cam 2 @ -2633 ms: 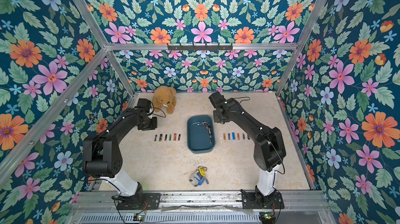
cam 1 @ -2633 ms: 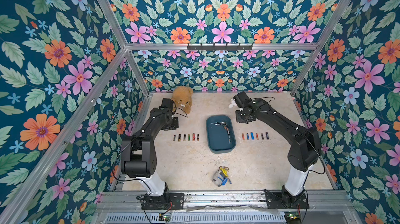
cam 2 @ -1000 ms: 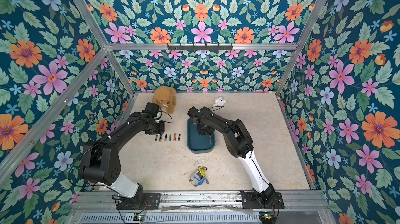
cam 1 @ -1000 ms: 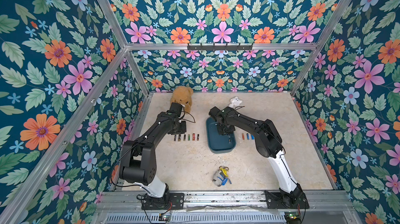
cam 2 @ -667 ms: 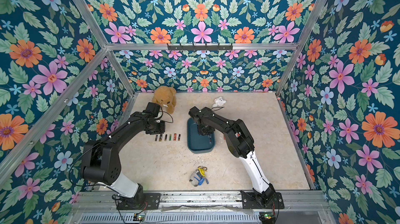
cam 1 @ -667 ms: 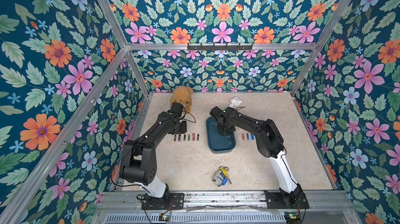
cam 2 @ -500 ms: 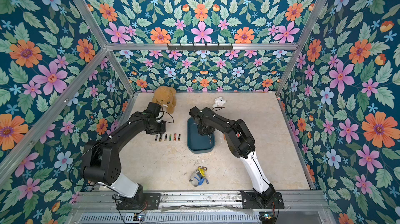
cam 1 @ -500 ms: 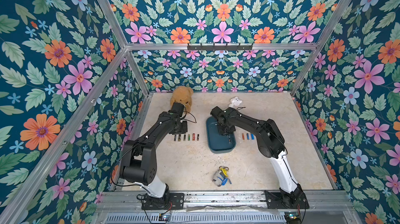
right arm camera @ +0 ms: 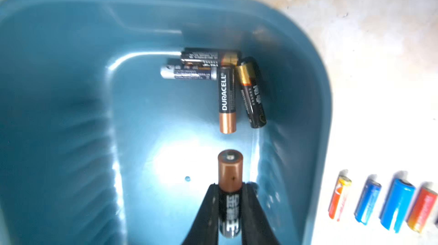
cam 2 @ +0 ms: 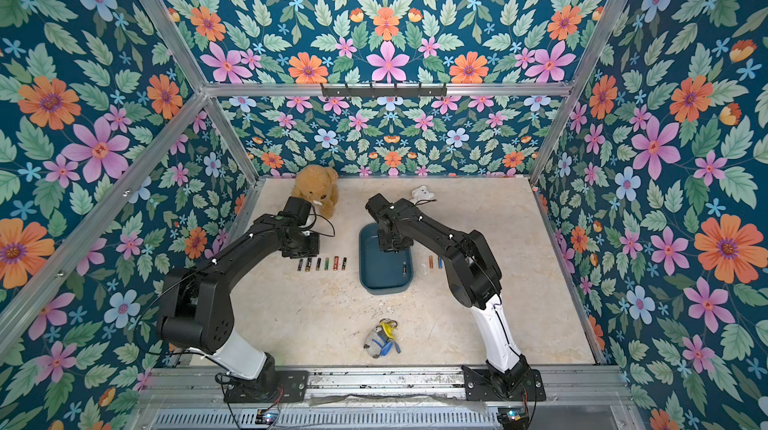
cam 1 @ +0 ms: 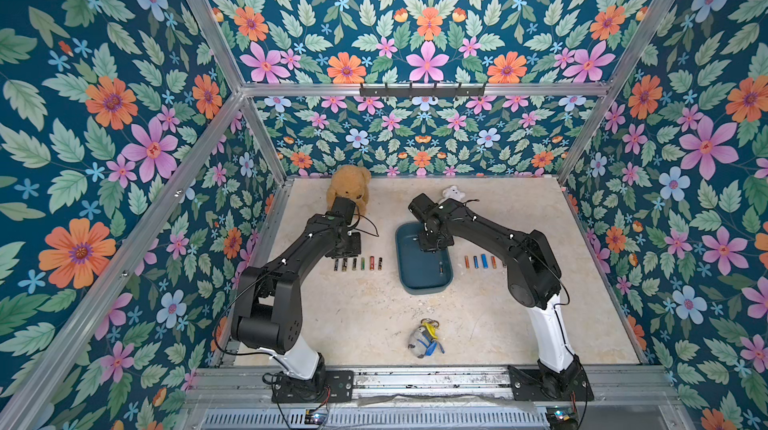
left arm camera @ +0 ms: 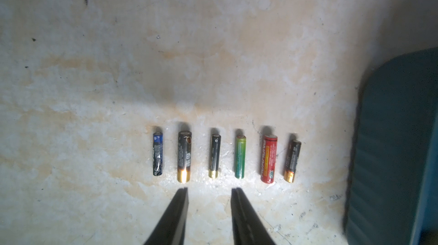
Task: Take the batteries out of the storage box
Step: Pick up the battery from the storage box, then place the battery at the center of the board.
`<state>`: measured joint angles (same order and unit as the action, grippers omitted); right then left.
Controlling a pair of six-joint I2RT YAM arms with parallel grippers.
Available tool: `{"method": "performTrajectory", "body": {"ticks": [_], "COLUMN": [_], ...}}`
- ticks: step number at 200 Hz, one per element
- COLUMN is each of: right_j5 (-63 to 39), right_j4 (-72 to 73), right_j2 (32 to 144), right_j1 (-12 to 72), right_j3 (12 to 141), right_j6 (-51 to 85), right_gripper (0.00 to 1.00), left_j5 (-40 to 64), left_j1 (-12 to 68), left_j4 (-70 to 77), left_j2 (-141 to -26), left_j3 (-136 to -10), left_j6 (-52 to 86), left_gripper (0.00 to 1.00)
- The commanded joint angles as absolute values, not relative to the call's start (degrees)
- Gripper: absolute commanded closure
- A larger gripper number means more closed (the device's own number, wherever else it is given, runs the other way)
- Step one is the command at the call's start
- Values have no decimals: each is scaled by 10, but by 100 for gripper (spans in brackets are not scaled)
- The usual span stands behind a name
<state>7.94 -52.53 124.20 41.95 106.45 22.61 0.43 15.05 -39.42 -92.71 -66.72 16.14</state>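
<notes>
Item 1: we are logging the storage box [cam 1: 419, 282], sitting on the table [cam 1: 361, 315] between the two arms.

Item 2: the right gripper [right arm camera: 230, 185] is reaching into the box. Its jaws are clamping a black-and-copper battery [right arm camera: 230, 170] by the black half, and the copper end is pointing outward.

Item 3: four more batteries [right arm camera: 227, 94] are lying bunched in one corner of the box, touching one another.

Item 4: a row of six batteries [left arm camera: 239, 156] is lying just beside the box on the left arm's side. The left gripper [left arm camera: 209, 190] is hovering near that row, jaws apart and holding nothing.

Item 5: we are counting at least four coloured batteries [right arm camera: 397, 204] lining up just outside the box on the right arm's side.
</notes>
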Motion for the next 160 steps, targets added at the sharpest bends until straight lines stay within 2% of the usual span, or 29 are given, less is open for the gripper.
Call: {"method": "performTrajectory", "body": {"ticks": [1, 88, 160], "right_j5": [76, 97, 98], "right_j4": [-531, -536, -517], "right_j2": [1231, 1170, 1062], "right_j1": [418, 411, 397], "right_j3": [1075, 1054, 939], "right_j6": [232, 243, 267], "right_gripper": [82, 83, 82], "left_j5": [1, 5, 5], "left_j1": [152, 151, 152], "left_j4": [-399, -402, -411], "left_j2": [-928, -919, -899], "left_j3": [-669, -669, -665], "left_j6": [159, 155, 155], "left_gripper": [63, 63, 63]}}
